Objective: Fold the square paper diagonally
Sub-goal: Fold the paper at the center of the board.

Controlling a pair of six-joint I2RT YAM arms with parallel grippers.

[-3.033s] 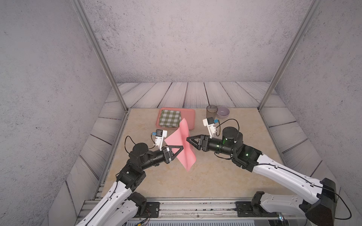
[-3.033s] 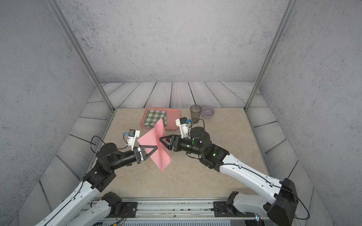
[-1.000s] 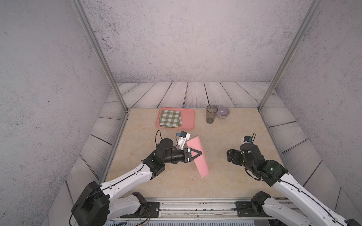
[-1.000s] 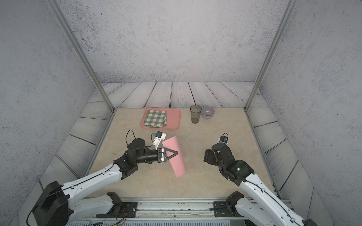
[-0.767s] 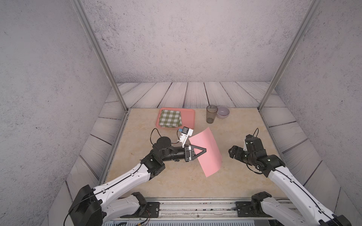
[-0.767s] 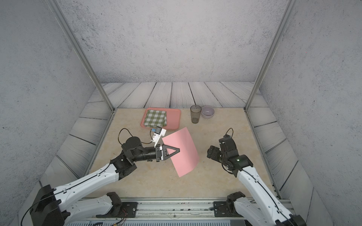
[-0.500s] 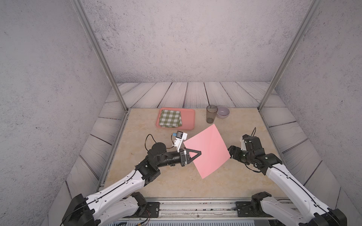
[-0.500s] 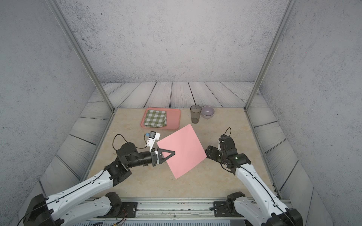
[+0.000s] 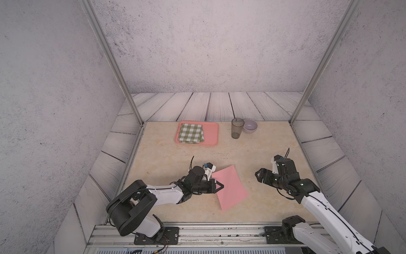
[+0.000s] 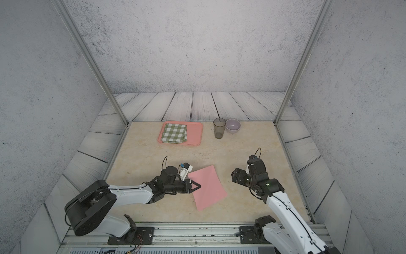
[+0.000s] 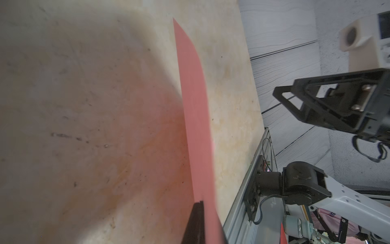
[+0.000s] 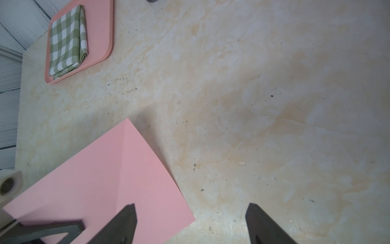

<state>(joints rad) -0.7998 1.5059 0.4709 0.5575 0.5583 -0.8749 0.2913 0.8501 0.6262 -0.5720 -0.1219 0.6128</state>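
The square paper is a plain pink sheet held low over the tan tabletop, near its front middle. My left gripper is shut on its left edge. In the left wrist view the paper runs edge-on out of the left gripper. My right gripper stands open just right of the sheet, apart from it. In the right wrist view the paper shows a faint crease, and a corner of it shows between the right gripper's fingertips, below them.
A salmon-pink tray at the back holds a folded green-and-white checked cloth. To its right stand a dark tumbler and a pale bowl. A metal rail runs along the front edge.
The left gripper has swung the paper down and toward the front edge, so it lies flatter. The right gripper, which was open beside the paper three seconds ago, stays off it and has moved down and to the right.
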